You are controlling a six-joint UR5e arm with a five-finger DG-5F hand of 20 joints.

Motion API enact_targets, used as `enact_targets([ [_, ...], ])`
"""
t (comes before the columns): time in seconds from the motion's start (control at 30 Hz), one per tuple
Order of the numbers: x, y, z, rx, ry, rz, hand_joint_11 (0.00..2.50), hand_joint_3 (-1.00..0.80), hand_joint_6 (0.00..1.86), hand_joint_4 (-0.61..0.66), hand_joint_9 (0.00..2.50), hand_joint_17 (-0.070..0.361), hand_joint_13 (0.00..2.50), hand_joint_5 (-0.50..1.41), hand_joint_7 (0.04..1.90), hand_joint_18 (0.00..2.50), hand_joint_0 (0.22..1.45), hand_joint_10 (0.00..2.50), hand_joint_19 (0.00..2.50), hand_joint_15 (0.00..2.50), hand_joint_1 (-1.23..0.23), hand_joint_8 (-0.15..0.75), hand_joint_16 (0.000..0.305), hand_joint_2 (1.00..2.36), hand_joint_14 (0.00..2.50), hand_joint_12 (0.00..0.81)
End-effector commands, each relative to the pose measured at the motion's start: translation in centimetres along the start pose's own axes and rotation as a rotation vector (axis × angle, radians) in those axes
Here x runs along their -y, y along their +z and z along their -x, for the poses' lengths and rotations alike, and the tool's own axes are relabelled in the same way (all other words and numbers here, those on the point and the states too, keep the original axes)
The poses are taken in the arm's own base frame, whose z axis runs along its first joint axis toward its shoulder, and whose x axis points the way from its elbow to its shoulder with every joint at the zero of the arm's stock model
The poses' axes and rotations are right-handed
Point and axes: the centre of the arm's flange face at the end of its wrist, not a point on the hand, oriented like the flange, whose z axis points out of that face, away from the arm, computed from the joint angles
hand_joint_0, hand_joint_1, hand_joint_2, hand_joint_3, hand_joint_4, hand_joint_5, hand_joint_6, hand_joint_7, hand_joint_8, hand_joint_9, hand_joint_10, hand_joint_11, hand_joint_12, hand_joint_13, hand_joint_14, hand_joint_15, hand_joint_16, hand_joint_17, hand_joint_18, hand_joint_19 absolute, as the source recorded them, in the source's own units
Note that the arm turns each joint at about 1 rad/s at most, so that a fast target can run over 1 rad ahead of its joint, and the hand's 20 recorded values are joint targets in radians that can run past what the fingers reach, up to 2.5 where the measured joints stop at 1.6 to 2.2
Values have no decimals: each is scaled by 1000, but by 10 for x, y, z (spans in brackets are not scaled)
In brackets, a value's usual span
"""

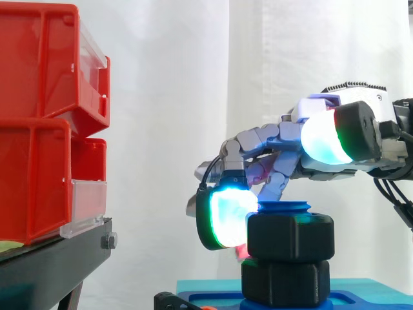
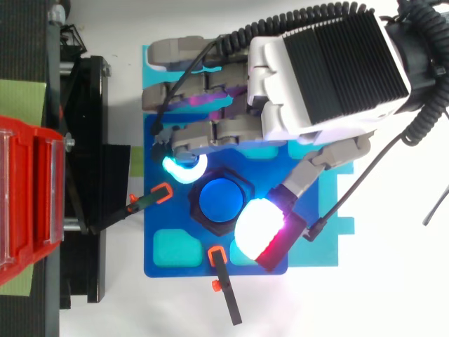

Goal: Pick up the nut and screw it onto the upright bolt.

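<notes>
The robot's hand [image 2: 323, 70], its ribbed black back uppermost, reaches in from 2 o'clock in the top view and from 3 o'clock in the side view [image 1: 271, 139]. Its fingers [image 2: 200, 137] are curled down round the black hexagonal plastic nut [image 1: 290, 236]. 1 pad glowing cyan [image 2: 181, 168] lies against the nut's edge at 10 o'clock. The thumb's pad, glowing white and red [image 2: 256, 228], lies against the nut's edge at 4 o'clock, so the nut is pinched between them.

The nut [image 2: 205, 216] sits threaded on the upright blue plastic bolt [image 2: 221, 198]. In the side view the bolt's round top [image 1: 284, 207] shows just above the nut. Directly under the nut, touching it, is a second black hexagonal piece [image 1: 284, 281] of about the same width.

The bolt stands on a dark blue flat base plate [image 2: 168, 210], which lies on a larger teal board [image 2: 316, 246]. 2 black clamps with orange tips touch the plate, 1 at 9 o'clock of the nut [image 2: 158, 195] and 1 at 6 o'clock [image 2: 221, 270]. The board rests on the white counter [image 2: 393, 295].

At 9 o'clock of the plate, 2 red plastic bins [image 1: 39, 123] with clear front panels are stacked on a black metal stand [image 1: 51, 265]. A white curtain [image 1: 193, 77] hangs behind.
</notes>
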Motion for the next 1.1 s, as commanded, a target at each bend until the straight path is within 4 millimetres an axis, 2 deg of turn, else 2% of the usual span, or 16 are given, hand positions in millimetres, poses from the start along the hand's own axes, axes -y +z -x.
enact_targets([
  [0.0, 3, -2, 1, -1, -1, -1, 0, -500, 501, 116, 1142, 48, 545, 68, 1322, 198, 516, 0, 0, 0, -176, 262, 21, 1000, 0, 221],
  [0.23, 2, 2, 11, 17, -9, 8, 0, -500, 501, 54, 1350, 38, 753, 92, 1380, 460, 522, 0, 0, 0, -225, 260, 17, 1000, 0, 182],
  [0.47, 1, 6, 23, 22, -12, 13, 0, -500, 518, 46, 1419, 34, 820, 90, 1366, 534, 518, 0, 0, 0, -224, 256, 15, 1000, 0, 169],
  [0.53, 0, 8, 30, 30, -15, 15, 0, -500, 501, 87, 1334, 39, 772, 68, 1334, 472, 512, 0, 0, 0, -198, 268, 17, 1000, 0, 183],
  [0.6, -1, 10, 35, 30, -15, 15, 0, -500, 503, 147, 1272, 43, 730, 31, 1215, 425, 510, 0, 0, 0, -181, 280, 19, 1000, 0, 197],
  [0.63, -1, 9, 39, 22, -12, 13, 0, -500, 504, 221, 1205, 48, 692, -6, 1084, 397, 509, 0, 0, 0, -177, 287, 21, 1000, 0, 214],
  [0.67, -3, 10, 40, 19, -12, 13, 0, -500, 504, 246, 1145, 63, 627, -26, 1020, 290, 520, 0, 0, 0, -195, 289, 28, 1000, 0, 244],
  [0.77, -2, 10, 46, 17, -17, 9, 0, -500, 504, 267, 1021, 82, 448, -56, 932, 54, 537, 0, 0, 0, -230, 272, 36, 1000, 0, 272],
  [0.83, -2, 10, 47, 17, -19, 9, 0, -500, 504, 273, 955, 87, 388, -67, 897, 0, 535, 0, 0, 0, -233, 273, 39, 1000, 0, 286],
  [1.07, -8, 12, 38, 0, -12, 9, 0, -500, 503, 252, 840, 96, 292, -100, 787, 0, 512, 0, 0, 0, -227, 259, 43, 1000, 0, 304],
])
